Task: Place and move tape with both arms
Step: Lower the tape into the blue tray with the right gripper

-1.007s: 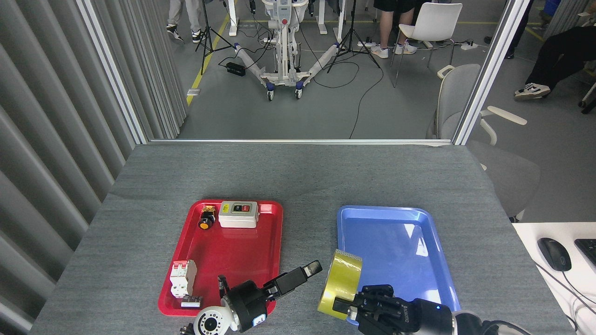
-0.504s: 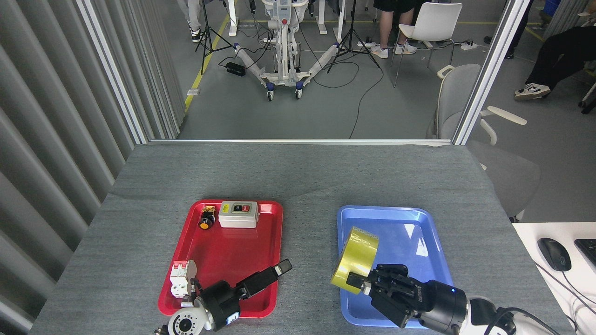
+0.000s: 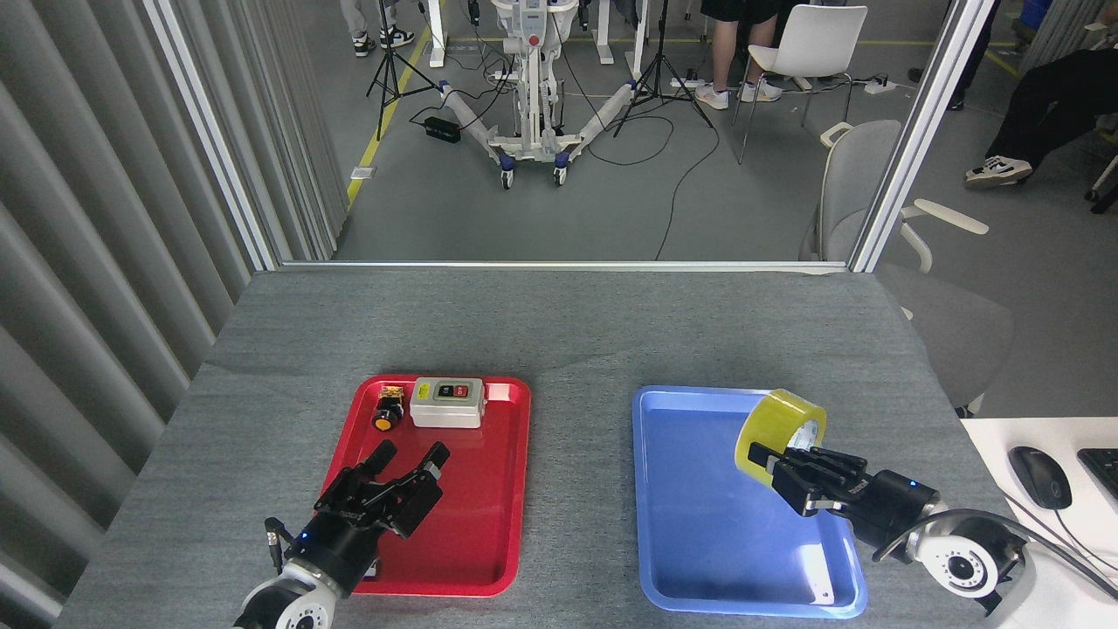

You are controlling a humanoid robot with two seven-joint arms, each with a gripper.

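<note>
In the last second my right gripper (image 3: 790, 467) has carried the tape (image 3: 780, 434) from the near-left corner of the blue tray (image 3: 699, 524) across to about two o'clock over it, and it stays clamped on the roll, which stands on edge with its hole facing right, above the tray's far-right corner. I judge the roll is not set down yet, so the placing step is nearly ready: a lowering and a release remain. My left gripper (image 3: 393, 476) has swung from pointing toward the gap between the trays to hovering over the red tray (image 3: 489, 489), fingers spread and holding nothing. The blue tray looks bare. The red tray has a grey switch box (image 3: 447, 402) at twelve o'clock, a yellow push button (image 3: 387, 411) just left of it, and my left arm hides its seven o'clock corner.
</note>
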